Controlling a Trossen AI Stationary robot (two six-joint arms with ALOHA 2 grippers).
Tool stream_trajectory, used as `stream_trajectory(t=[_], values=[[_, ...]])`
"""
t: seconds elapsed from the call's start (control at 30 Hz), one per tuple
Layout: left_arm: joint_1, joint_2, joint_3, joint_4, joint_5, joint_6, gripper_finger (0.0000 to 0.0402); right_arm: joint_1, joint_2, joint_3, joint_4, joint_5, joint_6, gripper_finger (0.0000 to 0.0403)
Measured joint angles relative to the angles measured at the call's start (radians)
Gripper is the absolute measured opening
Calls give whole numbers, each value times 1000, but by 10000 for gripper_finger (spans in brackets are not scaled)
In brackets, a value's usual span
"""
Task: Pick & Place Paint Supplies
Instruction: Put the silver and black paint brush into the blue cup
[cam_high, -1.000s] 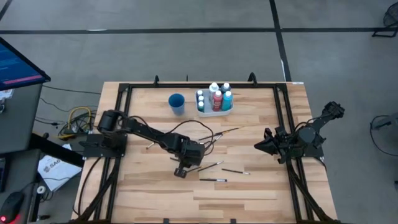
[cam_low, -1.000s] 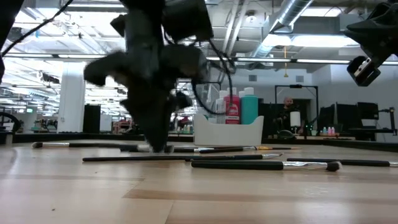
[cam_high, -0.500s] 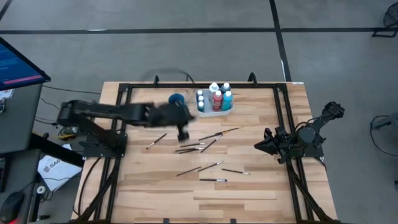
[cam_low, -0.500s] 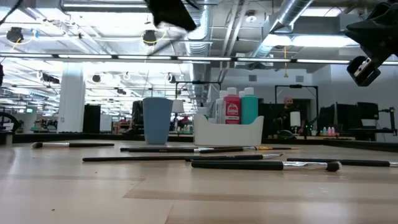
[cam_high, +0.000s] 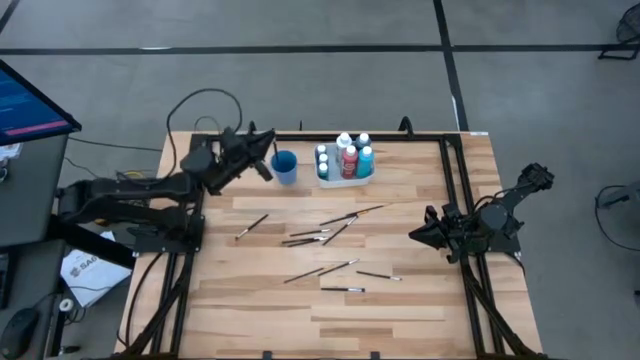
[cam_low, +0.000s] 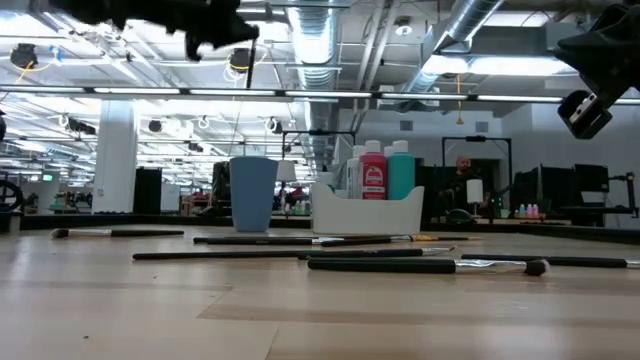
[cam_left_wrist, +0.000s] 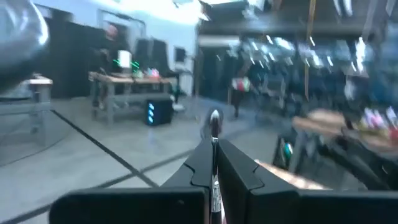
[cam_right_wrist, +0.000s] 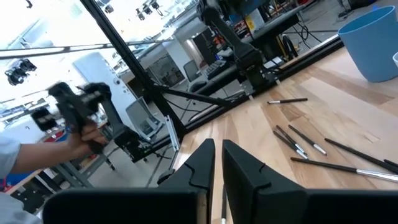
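My left gripper (cam_high: 262, 160) is high above the table's far left, just left of the blue cup (cam_high: 284, 165), and is shut on a thin paintbrush (cam_left_wrist: 214, 121). Several more dark-handled paintbrushes (cam_high: 320, 232) lie flat on the wood in the middle of the table. White-capped paint bottles (cam_high: 346, 158) stand in the white tray (cam_high: 340, 181) at the far edge. My right gripper (cam_high: 415, 236) waits at the table's right side, shut and holding nothing. My left gripper pinches the paintbrush's shaft (cam_left_wrist: 215, 135) between its two fingers. One rounded end (cam_left_wrist: 214, 117) sticks out beyond the fingertips. The brush is lifted clear of the table; in the low view a thin stretch of it (cam_low: 247, 65) hangs below the gripper.
The black frame rails (cam_high: 300, 138) run along the table's far edge and down both sides. The blue cup (cam_low: 253, 193) and the tray (cam_low: 366, 208) stand side by side at the back. The near part of the table is bare wood (cam_high: 330, 320).
My left gripper has risen from the brushes in the middle of the table. It has swung toward the far left, to beside the blue cup, and tipped from pointing down to nearly level. It has stayed shut and carried a paintbrush up clear of the table.
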Motion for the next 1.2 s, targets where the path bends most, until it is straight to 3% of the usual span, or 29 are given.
stream_trajectory(t=[0.1,0.2,0.53,0.67,0.9,1.2], values=[[27,22,-121,203,32,-3,1,0,0,0,-2,0,0,24],[38,70,-187,299,37,-27,2,0,0,0,-2,0,0,23],[130,250,-200,386,40,-1,2,0,0,0,-3,0,0,23],[166,298,-199,406,101,-5,3,0,0,0,-3,0,0,23],[169,388,-199,467,166,-6,2,0,0,0,-2,0,0,24],[169,463,-199,476,167,8,5,0,0,0,-3,0,0,24]])
